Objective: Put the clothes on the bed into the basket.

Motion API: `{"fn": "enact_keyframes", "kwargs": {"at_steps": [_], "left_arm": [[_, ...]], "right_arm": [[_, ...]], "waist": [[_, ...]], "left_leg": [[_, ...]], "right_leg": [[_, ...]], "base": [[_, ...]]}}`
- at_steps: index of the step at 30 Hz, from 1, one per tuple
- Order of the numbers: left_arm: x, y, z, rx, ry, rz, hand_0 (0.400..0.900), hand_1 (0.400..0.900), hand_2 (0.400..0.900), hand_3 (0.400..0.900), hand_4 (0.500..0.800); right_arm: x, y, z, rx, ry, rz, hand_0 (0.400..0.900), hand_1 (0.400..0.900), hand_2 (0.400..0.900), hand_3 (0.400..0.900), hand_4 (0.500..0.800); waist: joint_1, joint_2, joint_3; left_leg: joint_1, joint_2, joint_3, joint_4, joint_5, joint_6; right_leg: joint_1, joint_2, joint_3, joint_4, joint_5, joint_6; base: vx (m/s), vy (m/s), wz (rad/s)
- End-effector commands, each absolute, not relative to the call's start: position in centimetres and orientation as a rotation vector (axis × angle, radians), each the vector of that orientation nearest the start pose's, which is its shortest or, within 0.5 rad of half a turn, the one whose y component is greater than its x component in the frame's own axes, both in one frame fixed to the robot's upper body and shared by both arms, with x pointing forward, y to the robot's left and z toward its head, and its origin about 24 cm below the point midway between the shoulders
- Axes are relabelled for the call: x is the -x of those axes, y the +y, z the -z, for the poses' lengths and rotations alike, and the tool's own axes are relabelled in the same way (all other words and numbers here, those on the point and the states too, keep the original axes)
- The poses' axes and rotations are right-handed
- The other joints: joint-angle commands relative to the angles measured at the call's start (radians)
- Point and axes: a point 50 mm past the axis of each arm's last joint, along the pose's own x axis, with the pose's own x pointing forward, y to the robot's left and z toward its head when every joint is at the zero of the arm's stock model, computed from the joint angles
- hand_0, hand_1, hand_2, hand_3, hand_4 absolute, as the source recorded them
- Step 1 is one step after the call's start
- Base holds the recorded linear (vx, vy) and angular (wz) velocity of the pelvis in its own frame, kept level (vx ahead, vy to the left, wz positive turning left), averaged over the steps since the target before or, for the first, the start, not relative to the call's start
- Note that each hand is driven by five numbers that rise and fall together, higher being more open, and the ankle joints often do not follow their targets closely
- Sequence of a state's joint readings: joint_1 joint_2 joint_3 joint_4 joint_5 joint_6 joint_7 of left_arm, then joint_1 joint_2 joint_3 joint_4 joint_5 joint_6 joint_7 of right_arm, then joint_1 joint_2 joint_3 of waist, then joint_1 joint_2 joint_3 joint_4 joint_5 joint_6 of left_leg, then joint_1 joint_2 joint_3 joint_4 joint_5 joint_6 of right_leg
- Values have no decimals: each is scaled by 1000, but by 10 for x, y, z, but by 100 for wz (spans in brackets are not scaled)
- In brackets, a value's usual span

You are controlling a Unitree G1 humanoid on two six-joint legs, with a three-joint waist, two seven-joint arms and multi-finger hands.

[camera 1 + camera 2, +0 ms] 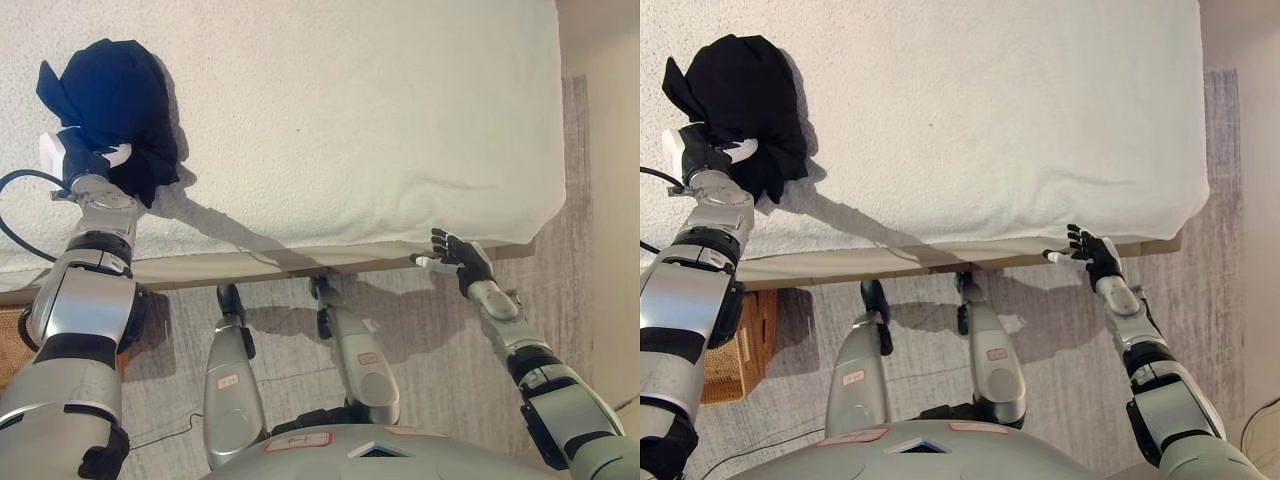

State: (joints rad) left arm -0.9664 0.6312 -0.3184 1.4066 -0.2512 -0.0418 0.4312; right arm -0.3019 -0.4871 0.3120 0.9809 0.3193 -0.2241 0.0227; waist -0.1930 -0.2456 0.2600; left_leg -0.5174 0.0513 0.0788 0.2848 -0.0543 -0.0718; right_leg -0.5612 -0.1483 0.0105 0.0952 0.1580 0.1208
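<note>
A dark navy garment (115, 105) is bunched up in my left hand (88, 158) and hangs over the left part of the white bed (360, 120). My left hand's fingers are curled round the cloth. It also shows in the right eye view (740, 100). My right hand (458, 255) is open and empty, fingers spread, by the bed's front edge at the right. A woven basket (735, 350) shows on the floor at the lower left, beside the bed, partly hidden by my left arm.
The bed's front edge (300, 262) runs across the middle of the view. A grey rug (420, 340) covers the floor in front of it. The bed's right edge (555, 120) ends near bare floor at the far right.
</note>
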Motion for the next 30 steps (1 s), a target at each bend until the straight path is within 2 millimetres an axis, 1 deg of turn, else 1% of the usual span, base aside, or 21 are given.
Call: {"fn": "enact_keyframes", "kwargs": {"at_steps": [1, 4, 6, 8, 10, 14, 16, 19, 21, 23, 24, 26, 28, 30], "left_arm": [[-364, 331, -123, -520, 218, -692, 400, 400, 400, 400, 500], [-361, 334, -120, -521, 226, -692, 400, 400, 400, 400, 500], [-357, 338, -114, -513, 238, -697, 400, 400, 400, 400, 500], [-350, 343, -105, -495, 256, -704, 400, 400, 400, 400, 500], [-341, 348, -91, -478, 289, -705, 400, 400, 400, 400, 500], [-317, 362, -64, -481, 365, -706, 400, 400, 400, 400, 500], [-300, 375, -53, -474, 405, -738, 400, 400, 400, 400, 500], [-276, 396, -45, -460, 458, -794, 400, 400, 400, 400, 500], [-256, 415, -44, -452, 491, -859, 400, 400, 400, 400, 500], [-242, 428, -45, -449, 510, -896, 400, 400, 400, 400, 500], [-233, 437, -48, -446, 520, -929, 400, 400, 400, 400, 500], [-211, 459, -58, -463, 537, -1001, 400, 400, 400, 400, 500], [-186, 480, -72, -559, 582, -1067, 400, 400, 400, 400, 500], [-164, 494, -79, -608, 633, -1114, 400, 400, 400, 400, 500]], "right_arm": [[-264, -306, 23, 413, 432, 107, 900, 900, 900, 900, 800], [-262, -308, 24, 412, 440, 111, 900, 900, 900, 900, 800], [-258, -311, 28, 410, 463, 128, 900, 900, 900, 900, 800], [-253, -315, 32, 403, 490, 150, 900, 900, 900, 900, 800], [-247, -319, 36, 399, 516, 165, 900, 900, 900, 900, 800], [-234, -331, 44, 389, 580, 218, 900, 900, 900, 900, 800], [-228, -337, 47, 390, 611, 239, 900, 900, 900, 900, 800], [-221, -342, 50, 385, 643, 256, 900, 900, 900, 900, 800], [-219, -347, 49, 386, 651, 267, 900, 900, 900, 900, 800], [-215, -353, 48, 394, 663, 277, 900, 900, 900, 900, 800], [-213, -356, 47, 402, 667, 276, 900, 900, 900, 900, 800], [-213, -359, 44, 410, 666, 275, 900, 900, 900, 900, 800], [-215, -361, 40, 422, 652, 263, 900, 900, 900, 900, 800], [-217, -360, 38, 431, 637, 246, 900, 900, 900, 900, 800]], "waist": [[-42, 47, -6], [-37, 50, -9], [-30, 54, -18], [-10, 66, -23], [6, 75, -29], [43, 93, -46], [67, 107, -49], [91, 120, -53], [106, 126, -61], [117, 131, -67], [125, 134, -70], [132, 138, -76], [140, 136, -81], [145, 131, -84]], "left_leg": [[36, 71, -22, 33, -59, -26], [49, 72, -20, 26, -57, -27], [80, 62, -20, 1, -45, -26], [114, 68, -19, -10, -52, -28], [153, 68, -17, -28, -52, -28], [233, 49, -20, -76, -42, -26], [275, 41, -18, -100, -40, -25], [319, 35, -19, -116, -39, -24], [339, 32, -23, -122, -39, -24], [353, 28, -27, -127, -40, -22], [358, 27, -29, -129, -39, -21], [363, 28, -36, -132, -38, -21], [364, 28, -39, -134, -36, -23], [362, 28, -41, -132, -37, -22]], "right_leg": [[-6, -26, 7, -40, 111, 62], [6, -27, 6, -42, 107, 62], [26, -34, 2, -45, 107, 62], [54, -32, 0, -43, 97, 62], [85, -37, 1, -44, 90, 63], [153, -54, -9, -46, 71, 63], [188, -59, -15, -48, 62, 65], [232, -66, -23, -49, 51, 67], [251, -69, -30, -46, 42, 66], [272, -71, -39, -48, 38, 67], [278, -72, -45, -49, 37, 68], [291, -73, -55, -52, 33, 69], [296, -75, -61, -55, 35, 72], [296, -74, -64, -56, 36, 73]], "base": [[11, 1, -5], [0, 0, 0], [42, 4, 2], [89, -3, 1], [109, 9, 5], [114, 30, 13], [97, 52, 7], [66, 35, 11], [57, 35, 14], [43, 25, 15], [32, 28, 15], [13, 26, 9], [-7, 13, 5], [-7, 4, 2]]}}
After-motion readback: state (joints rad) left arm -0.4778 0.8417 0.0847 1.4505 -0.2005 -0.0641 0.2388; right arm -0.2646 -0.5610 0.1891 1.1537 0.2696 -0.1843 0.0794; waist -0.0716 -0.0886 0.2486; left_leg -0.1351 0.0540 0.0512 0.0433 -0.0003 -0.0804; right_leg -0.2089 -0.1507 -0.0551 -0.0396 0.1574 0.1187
